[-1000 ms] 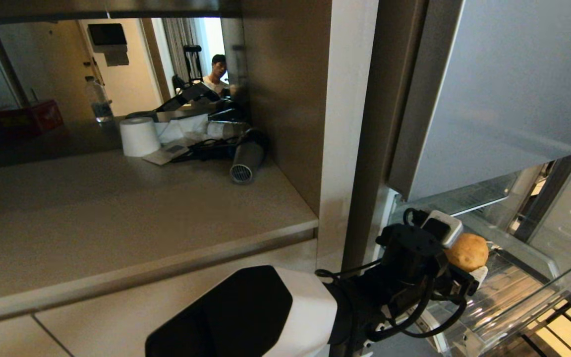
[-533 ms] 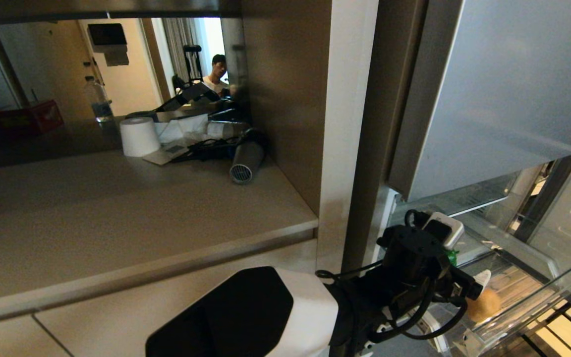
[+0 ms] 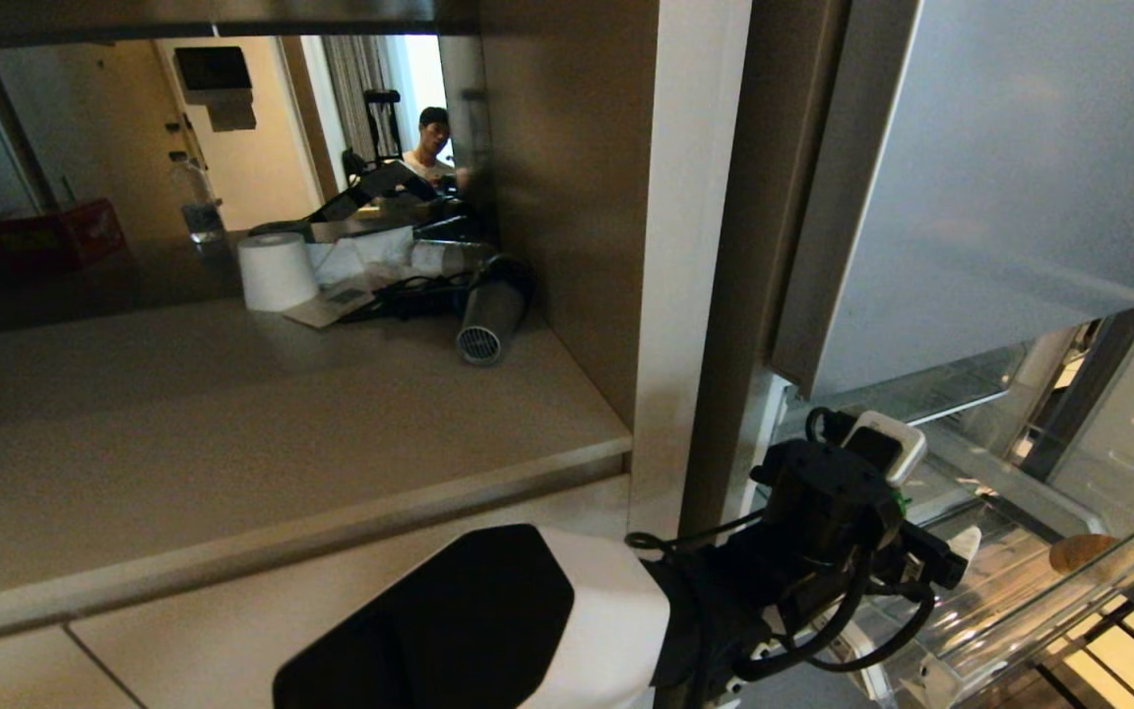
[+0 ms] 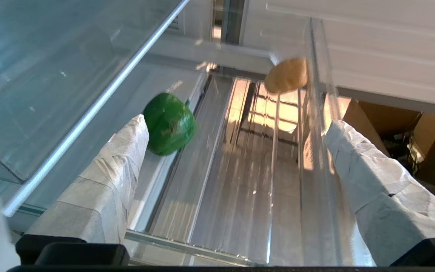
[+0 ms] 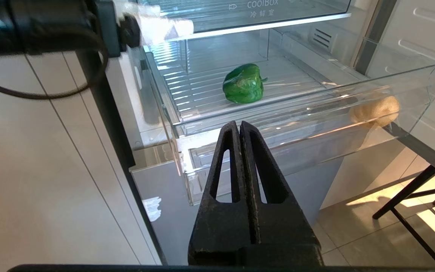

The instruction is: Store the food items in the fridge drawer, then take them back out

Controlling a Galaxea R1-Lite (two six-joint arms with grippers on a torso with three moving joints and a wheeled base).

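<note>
Now the fridge drawer (image 5: 429, 81) is pulled out and both foods lie in it. My left gripper (image 4: 236, 177) hangs over the drawer with its jaws spread wide and nothing in them. My right gripper (image 5: 240, 130) waits low in front, jaws pressed together. The pepper (image 4: 169, 124) sits near the back wall. The potato (image 4: 286, 75) rests against the front wall. Storing looks done; I would lift my arm straight up.
</note>
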